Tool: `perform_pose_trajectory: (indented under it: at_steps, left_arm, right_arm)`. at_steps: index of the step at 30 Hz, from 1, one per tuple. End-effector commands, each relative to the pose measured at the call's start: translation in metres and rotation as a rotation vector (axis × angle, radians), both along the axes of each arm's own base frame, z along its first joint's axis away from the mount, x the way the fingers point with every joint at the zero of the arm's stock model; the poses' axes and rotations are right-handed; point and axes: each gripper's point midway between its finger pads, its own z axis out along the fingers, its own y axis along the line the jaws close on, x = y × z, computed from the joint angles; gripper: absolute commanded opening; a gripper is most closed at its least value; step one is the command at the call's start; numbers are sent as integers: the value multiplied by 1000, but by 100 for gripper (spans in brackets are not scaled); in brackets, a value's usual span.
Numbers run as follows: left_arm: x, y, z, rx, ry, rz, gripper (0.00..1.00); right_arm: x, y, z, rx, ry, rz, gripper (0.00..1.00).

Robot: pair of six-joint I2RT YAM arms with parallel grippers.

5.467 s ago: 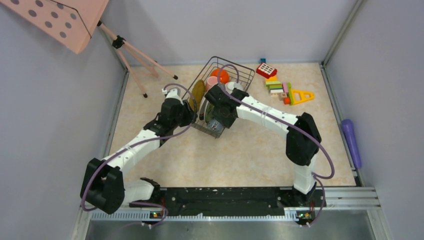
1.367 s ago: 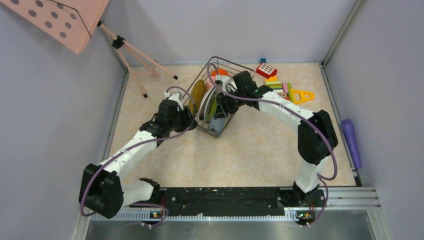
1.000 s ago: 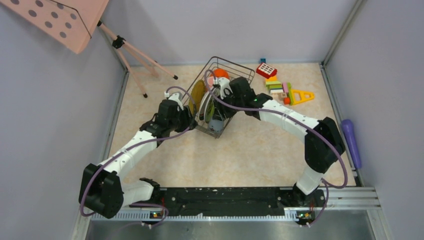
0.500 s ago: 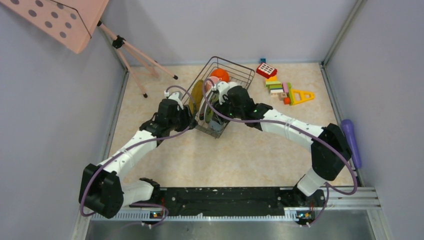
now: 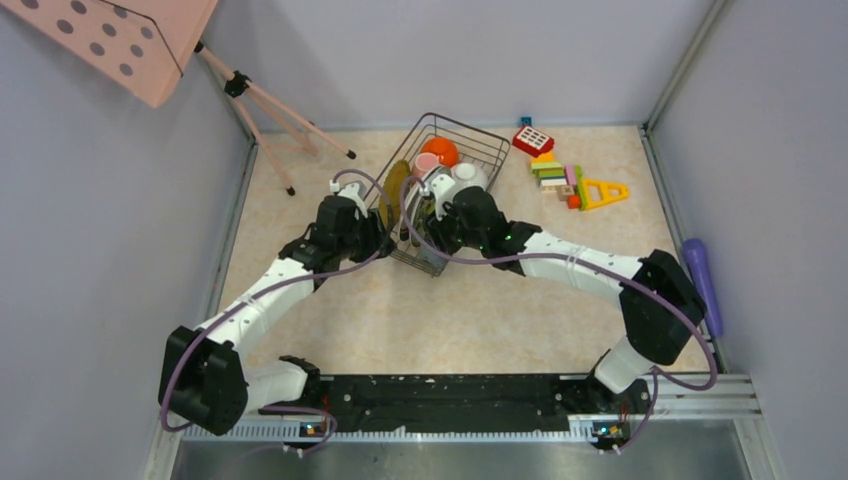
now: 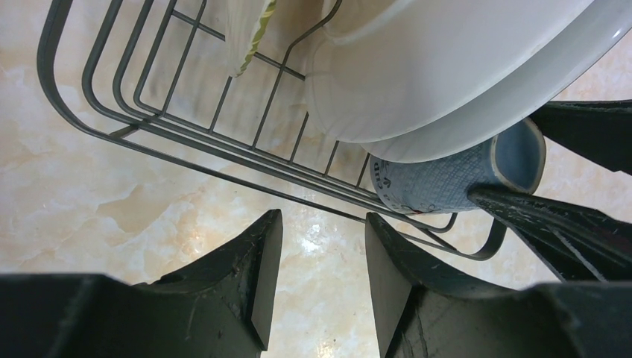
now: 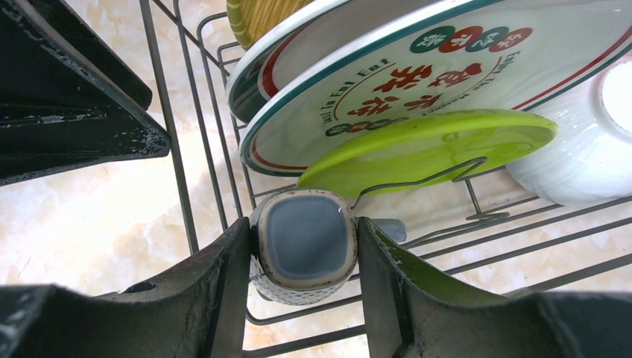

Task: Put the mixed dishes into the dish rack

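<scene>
Walls (image 5: 500,50): plain lilac-grey
Worktop (image 5: 480,320): beige, marbled
Far-left corner: pink tripod (image 5: 237,84), dotted pink board (image 5: 120,40)

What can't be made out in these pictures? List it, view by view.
- Top external: the grey-blue cup held in the right gripper is mostly hidden beneath that arm.
- Right wrist: the cup's base is out of sight, so whether it rests on the dish rack is unclear.
- Left wrist: the white plate is cut off by the top edge.
</scene>
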Motion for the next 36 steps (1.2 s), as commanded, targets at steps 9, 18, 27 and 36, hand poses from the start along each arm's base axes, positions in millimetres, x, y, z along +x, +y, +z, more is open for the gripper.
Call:
perform_pose_trajectory:
  at_steps: [9, 18, 27, 36]
  left_arm:
    - [11, -7, 17, -26, -42, -21, 50]
    - [10, -6, 17, -25, -41, -19, 50]
    - [9, -4, 18, -18, -44, -18, 50]
    - [9, -5, 19, -22, -40, -16, 50]
  right_arm:
    - [-12, -22, -12, 105, -116, -110, 0]
    - [-10, -3, -9, 152, -159, -74, 0]
    - [-12, -26, -34, -59, -100, -153, 0]
    - [-14, -16, -7, -45, 1, -181, 80]
